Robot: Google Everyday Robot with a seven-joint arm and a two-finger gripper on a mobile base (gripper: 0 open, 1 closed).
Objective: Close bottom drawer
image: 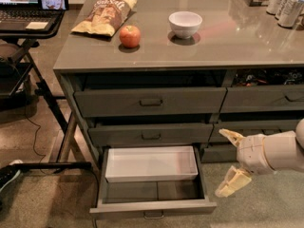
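The bottom drawer point(152, 207) of the left stack stands pulled far out. Its grey front faces me at the lower edge, with a small metal loop handle point(153, 215). A white shallow tray insert point(151, 164) sits in its back part. The two grey drawers above it point(150, 101) point(151, 136) are shut or nearly shut. My gripper point(231, 161) is to the right of the open drawer, at about its height and apart from it. Its two cream fingers point(232, 182) are spread open and hold nothing.
On the grey counter point(204, 46) lie a chip bag point(105, 15), a red apple point(130, 35) and a white bowl point(185, 23), with cans point(287, 4) at the back right. A second drawer stack point(263, 99) stands right. A laptop stand point(28, 23) is at left.
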